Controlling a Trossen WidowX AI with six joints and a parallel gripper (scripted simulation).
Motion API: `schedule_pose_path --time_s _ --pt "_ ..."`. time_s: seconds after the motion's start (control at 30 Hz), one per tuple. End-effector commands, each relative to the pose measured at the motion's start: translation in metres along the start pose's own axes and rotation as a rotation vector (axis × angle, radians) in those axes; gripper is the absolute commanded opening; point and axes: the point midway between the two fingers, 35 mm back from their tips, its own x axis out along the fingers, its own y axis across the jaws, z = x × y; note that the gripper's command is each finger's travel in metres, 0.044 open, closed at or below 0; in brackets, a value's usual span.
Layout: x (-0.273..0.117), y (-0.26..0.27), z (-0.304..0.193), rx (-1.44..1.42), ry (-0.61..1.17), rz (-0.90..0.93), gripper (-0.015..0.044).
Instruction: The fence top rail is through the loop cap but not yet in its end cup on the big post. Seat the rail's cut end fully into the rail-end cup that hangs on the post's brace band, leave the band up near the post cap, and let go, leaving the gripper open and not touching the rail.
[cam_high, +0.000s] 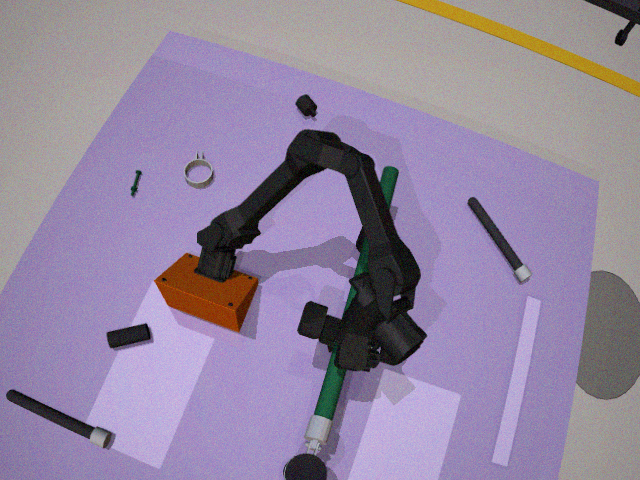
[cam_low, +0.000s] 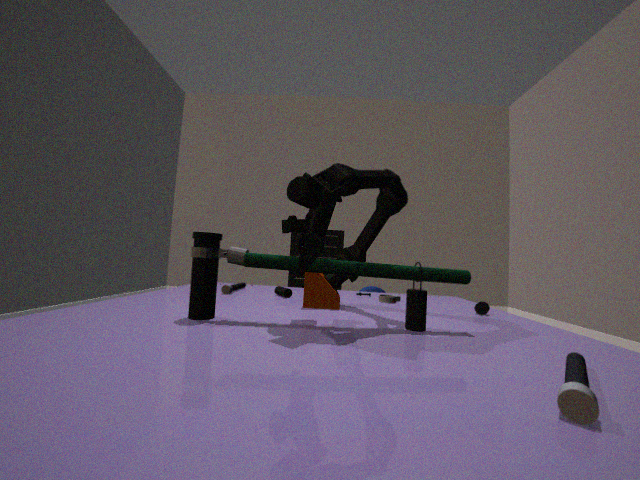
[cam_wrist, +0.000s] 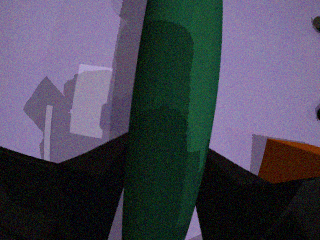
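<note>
The green rail (cam_high: 330, 395) (cam_low: 372, 269) (cam_wrist: 175, 100) runs through the wire loop cap (cam_low: 418, 264) on the short post (cam_low: 416, 310). Its other end is in the mouth of the pale rail-end cup (cam_high: 317, 427) (cam_low: 237, 255); the depth inside is hidden. The cup hangs on the brace band (cam_low: 204, 252), up just below the post cap (cam_low: 207, 236) of the big black post (cam_high: 305, 469) (cam_low: 203, 289). My gripper (cam_wrist: 160, 143) is shut on the rail, one finger on each side, between the cup and the loop cap.
The orange base block (cam_high: 206, 289) (cam_low: 317, 291) stands beside the rail. A loose pale band (cam_high: 199, 184), a green bolt (cam_high: 135, 182), a black cylinder (cam_high: 129, 335), a black fitting (cam_high: 306, 105) and two dark rods (cam_high: 493, 232) (cam_high: 51, 414) with pale ends lie around.
</note>
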Motion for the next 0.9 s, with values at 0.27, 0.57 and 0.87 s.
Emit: schedule_pose_path --time_s 0.27,0.57,0.87 --pt "-0.009 0.002 0.015 0.011 -0.036 0.018 0.0000" --pt "-0.009 0.000 0.019 0.011 -0.036 0.018 0.0000" --pt "-0.009 -0.001 0.023 0.011 -0.036 0.018 0.0000"
